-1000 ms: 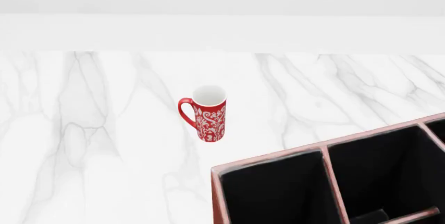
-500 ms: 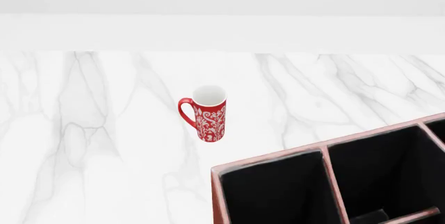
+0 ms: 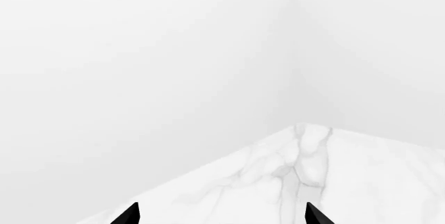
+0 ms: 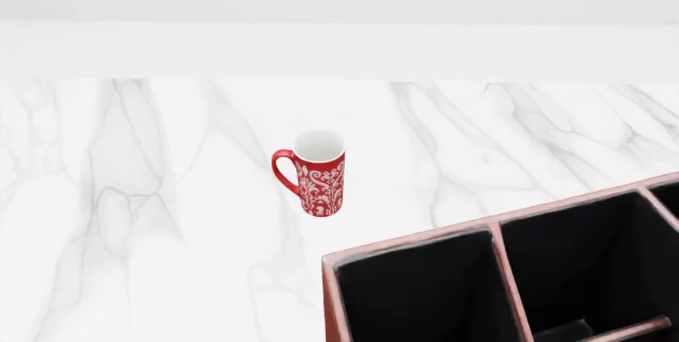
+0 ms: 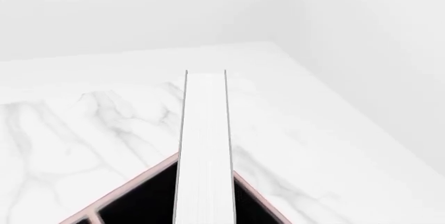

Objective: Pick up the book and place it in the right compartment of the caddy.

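Observation:
In the right wrist view the book (image 5: 205, 146) shows edge-on: white page edges between thin black covers, running straight out from the camera. It hangs above a corner of the caddy (image 5: 124, 190), over a black-lined compartment. My right gripper's fingers do not show, but the book stays fixed in line with the camera, so it is held. The caddy (image 4: 416, 240) fills the lower right of the head view, reddish-brown with pale pink rims. My left gripper (image 3: 221, 216) is open and empty over the marble counter. Neither arm nor the book shows in the head view.
A red patterned mug (image 4: 315, 173) stands upright on the white marble counter (image 4: 138, 199), left of and behind the caddy. A white wall runs along the counter's far edge. The left wrist view shows a counter corner (image 3: 299, 127) against white walls.

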Tool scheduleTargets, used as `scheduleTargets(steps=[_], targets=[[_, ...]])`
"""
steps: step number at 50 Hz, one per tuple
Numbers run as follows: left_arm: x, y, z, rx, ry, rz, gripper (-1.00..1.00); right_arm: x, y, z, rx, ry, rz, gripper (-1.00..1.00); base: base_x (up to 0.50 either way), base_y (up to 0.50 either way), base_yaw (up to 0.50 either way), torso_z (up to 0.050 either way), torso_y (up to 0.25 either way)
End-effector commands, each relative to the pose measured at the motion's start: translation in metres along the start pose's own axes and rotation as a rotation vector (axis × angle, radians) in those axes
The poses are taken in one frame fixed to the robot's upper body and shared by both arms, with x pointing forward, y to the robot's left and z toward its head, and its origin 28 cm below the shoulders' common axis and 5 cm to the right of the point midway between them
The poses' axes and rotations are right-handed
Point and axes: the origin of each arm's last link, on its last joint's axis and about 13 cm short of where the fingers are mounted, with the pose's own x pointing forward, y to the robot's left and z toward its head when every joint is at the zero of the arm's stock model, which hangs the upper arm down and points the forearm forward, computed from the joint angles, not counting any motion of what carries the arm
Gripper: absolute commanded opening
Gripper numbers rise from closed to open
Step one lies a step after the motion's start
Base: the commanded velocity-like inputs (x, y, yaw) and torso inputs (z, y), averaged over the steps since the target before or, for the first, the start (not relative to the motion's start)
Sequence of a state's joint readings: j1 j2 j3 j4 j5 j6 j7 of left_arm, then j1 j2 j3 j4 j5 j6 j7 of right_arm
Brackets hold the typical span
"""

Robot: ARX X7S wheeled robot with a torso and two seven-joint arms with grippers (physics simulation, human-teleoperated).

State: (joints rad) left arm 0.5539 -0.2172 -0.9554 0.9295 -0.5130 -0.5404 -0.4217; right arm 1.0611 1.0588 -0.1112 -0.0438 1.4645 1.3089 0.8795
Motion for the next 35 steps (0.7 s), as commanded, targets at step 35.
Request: scheduleTargets(steps=[35], targets=[[0.001,-0.001,0.002,0.003,-0.006,-0.003,1.0,0.007,0.002,-0.016,0.016,0.039,-0.007,-1.0,0.0,0.0,0.0,0.0,0.001]])
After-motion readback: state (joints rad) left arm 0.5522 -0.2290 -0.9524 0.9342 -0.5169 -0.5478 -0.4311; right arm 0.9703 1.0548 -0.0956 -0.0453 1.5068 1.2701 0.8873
